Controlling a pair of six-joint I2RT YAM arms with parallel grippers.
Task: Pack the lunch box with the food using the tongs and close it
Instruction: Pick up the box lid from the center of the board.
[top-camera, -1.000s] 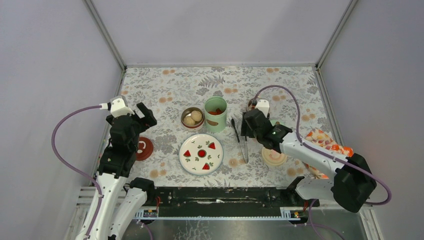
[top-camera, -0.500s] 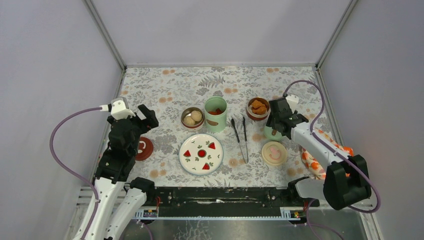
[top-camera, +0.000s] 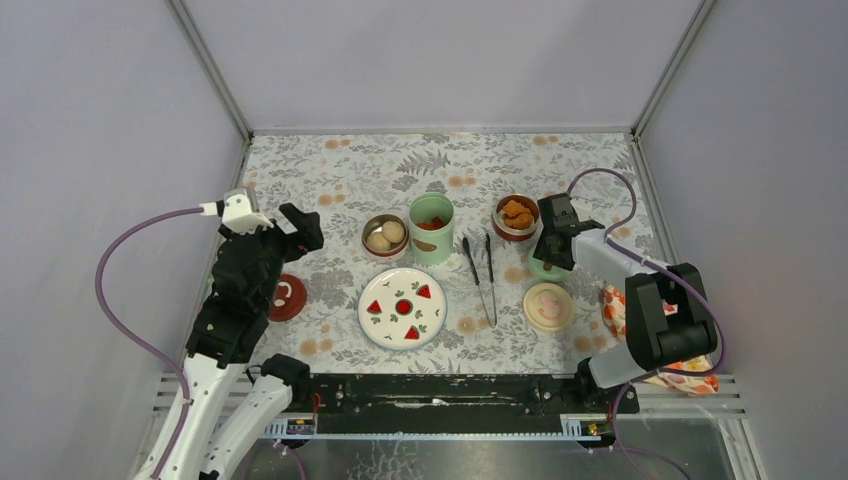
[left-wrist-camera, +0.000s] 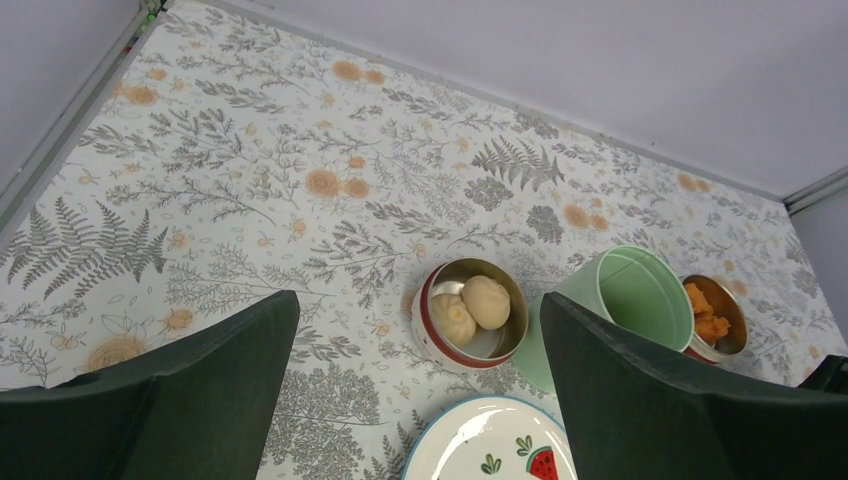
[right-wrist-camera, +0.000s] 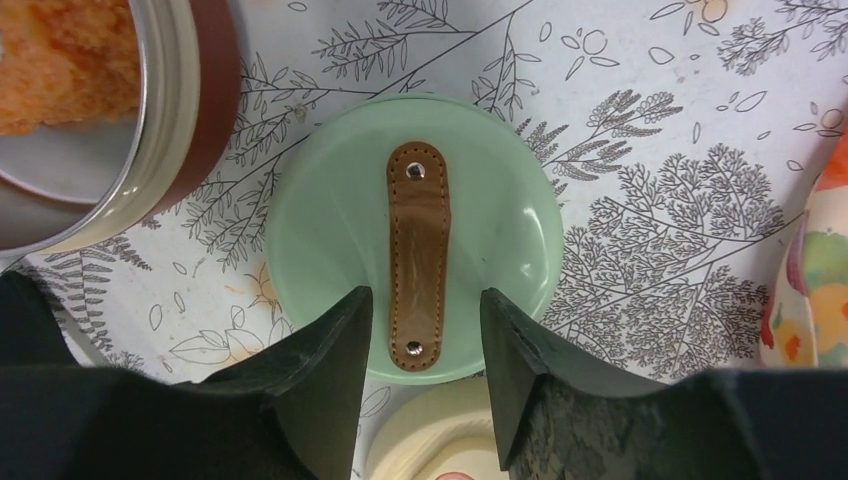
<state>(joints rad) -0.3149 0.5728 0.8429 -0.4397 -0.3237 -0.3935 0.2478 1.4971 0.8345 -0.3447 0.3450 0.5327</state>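
Right wrist view: the right pincer (right-wrist-camera: 425, 310), half open and empty, straddles the near end of the brown strap (right-wrist-camera: 418, 235) on the green lid (right-wrist-camera: 330, 225) directly below, strap running straight ahead, seemingly untouched.

— Where do we start?

— We start low in the middle of the tabletop (top-camera: 330, 170), where the plate (top-camera: 402, 307) lies. Above it stands the jar (top-camera: 431, 228), with the bowl of balls (top-camera: 385, 236) just to its left.

— And what do we see on the right?

— The tongs (top-camera: 489, 270) lie right of the plate and jar, running up and down the frame. Right of their upper ends sits the bowl of fried chunks (top-camera: 516, 216). Lower right of that bowl lies the jar lid (right-wrist-camera: 330, 220), directly under the right gripper (right-wrist-camera: 425, 300), whose fingers (right-wrist-camera: 335, 350) stand either side of the lid's strap (right-wrist-camera: 417, 250).

— What about the bowl lids?

— The right bowl lid (top-camera: 548, 306) lies just below the jar lid. The left bowl lid (top-camera: 287, 298) is well left of the plate. A cloth (top-camera: 612, 312) lies at the right edge.
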